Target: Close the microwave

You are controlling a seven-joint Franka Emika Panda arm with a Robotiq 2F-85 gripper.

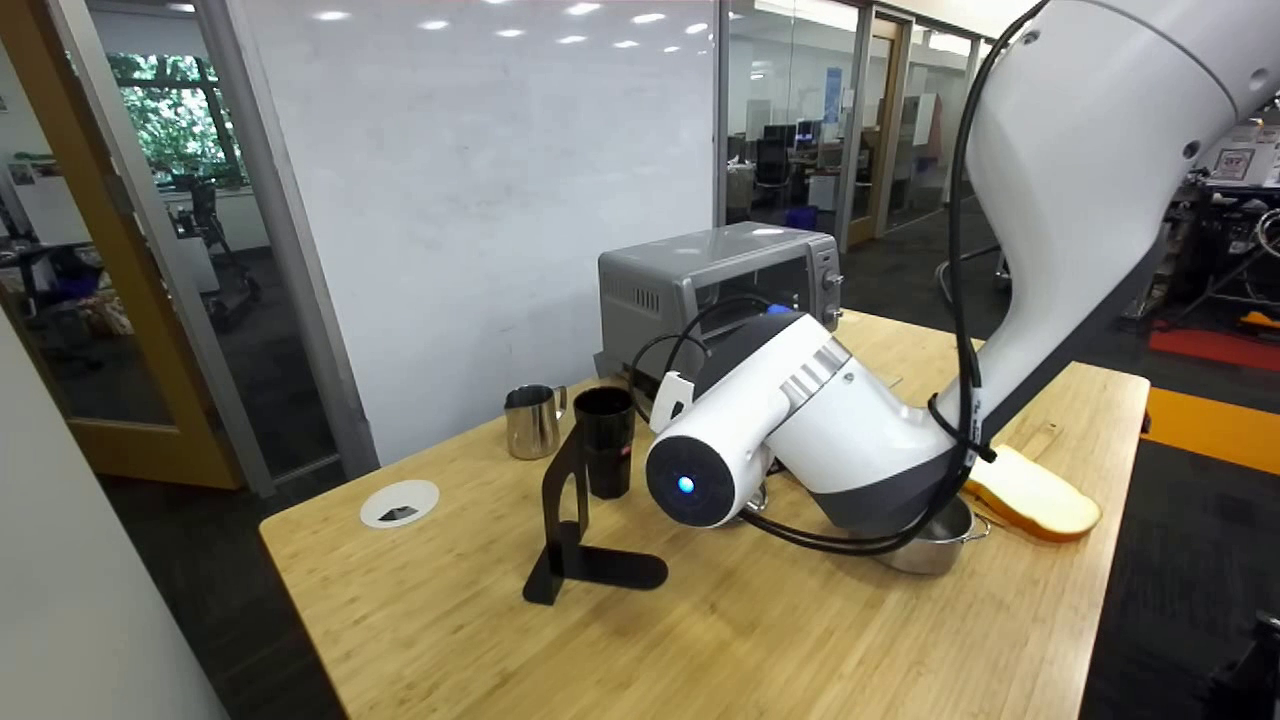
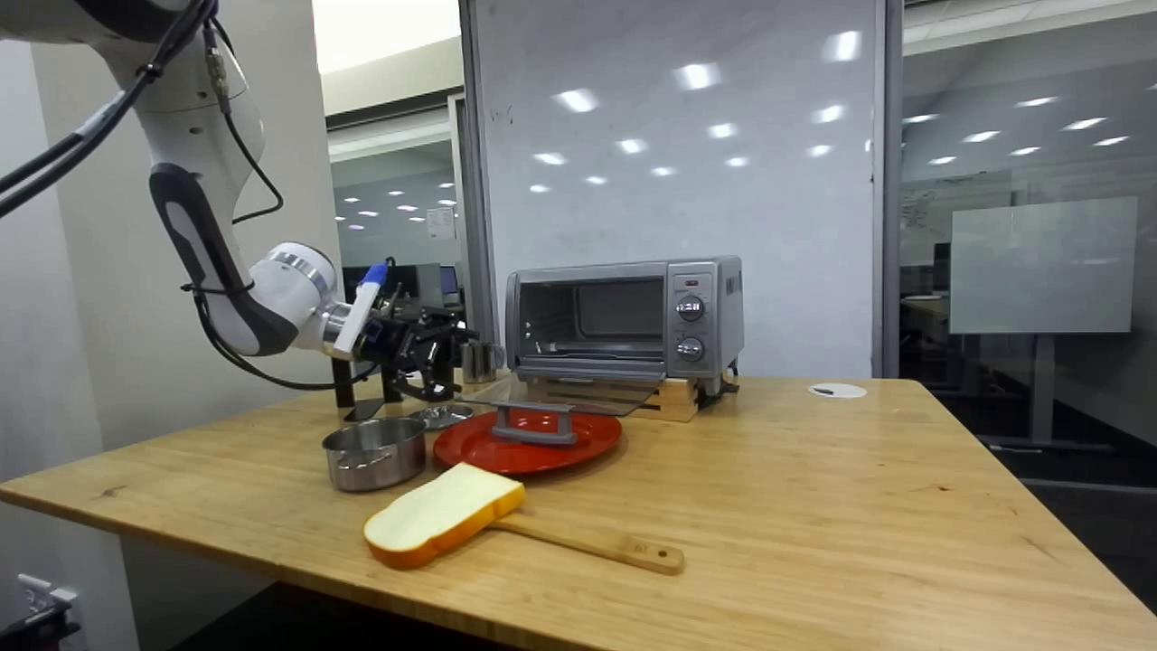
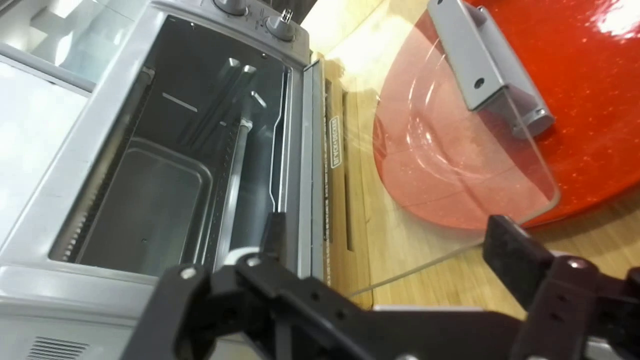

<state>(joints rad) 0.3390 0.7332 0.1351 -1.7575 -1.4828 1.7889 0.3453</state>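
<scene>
The microwave, a silver-grey toaster oven, stands at the back of the table in both exterior views (image 1: 640, 290) (image 2: 730, 312) and fills the left of the wrist view (image 3: 145, 295). Its glass door (image 2: 587, 392) is folded down open, and the dark cavity shows. In the wrist view the clear door (image 3: 440, 150) and its grey handle (image 3: 467, 55) reach out over a red plate. My gripper (image 3: 390, 235) is open and empty, its fingers wide apart near the door's side edge. In an exterior view the gripper (image 2: 445, 354) is left of the door; the arm hides it elsewhere.
The red plate (image 2: 470, 449) lies under the door handle. A steel pot (image 2: 375, 461), bread slice (image 2: 443, 511) and wooden utensil (image 2: 606, 542) lie nearer. A steel pitcher (image 1: 532, 425), black cup (image 1: 607, 450) and black stand (image 1: 565, 550) are beside the arm.
</scene>
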